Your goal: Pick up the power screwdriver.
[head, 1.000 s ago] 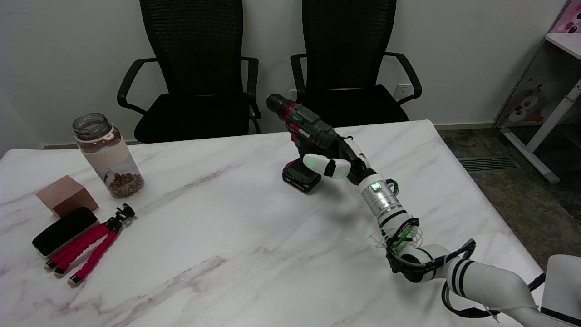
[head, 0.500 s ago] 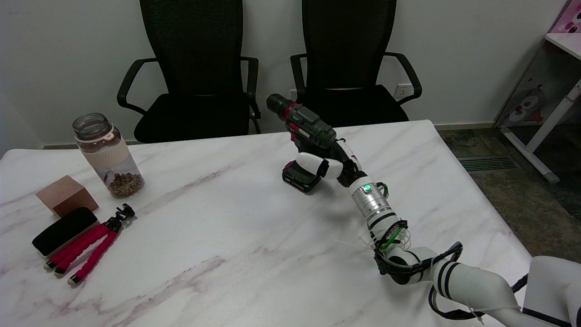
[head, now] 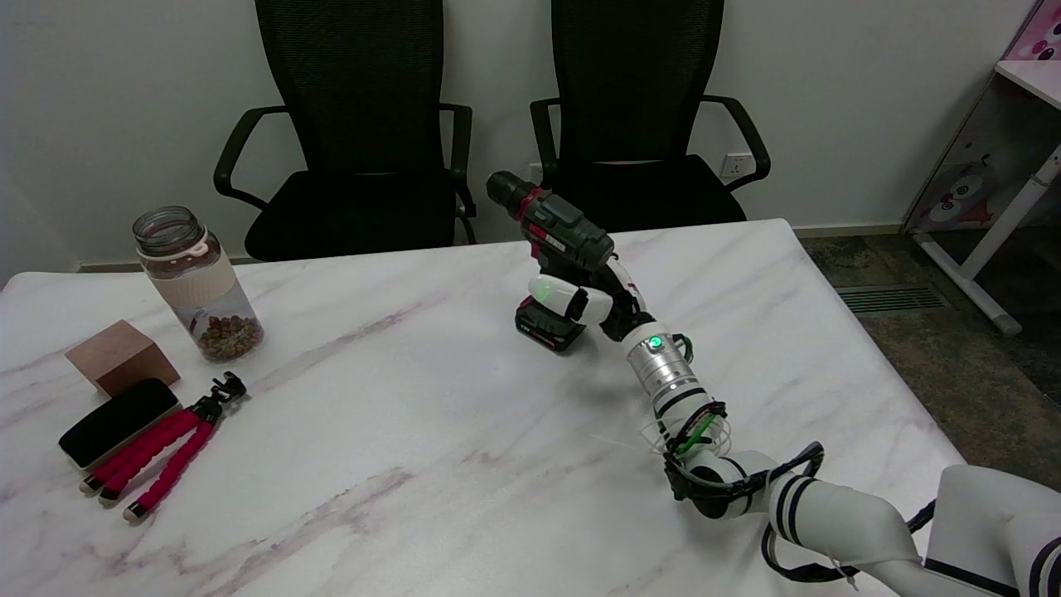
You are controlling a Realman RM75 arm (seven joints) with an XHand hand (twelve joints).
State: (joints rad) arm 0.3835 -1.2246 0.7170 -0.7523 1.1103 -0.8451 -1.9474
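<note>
Hand (head: 593,300) around upright power screwdriver (head: 554,240) handle

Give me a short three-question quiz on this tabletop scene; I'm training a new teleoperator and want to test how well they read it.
1. True or false: the power screwdriver lies flat on its side on the table.
2. Which thing lies nearest the red-legged tripod? A) the jar B) the black case C) the right hand
3. Fill in: the screwdriver's chuck points toward the picture's upper ____.

Key
1. False: it stands on its battery base, with the right hand at its handle.
2. B
3. left
</note>
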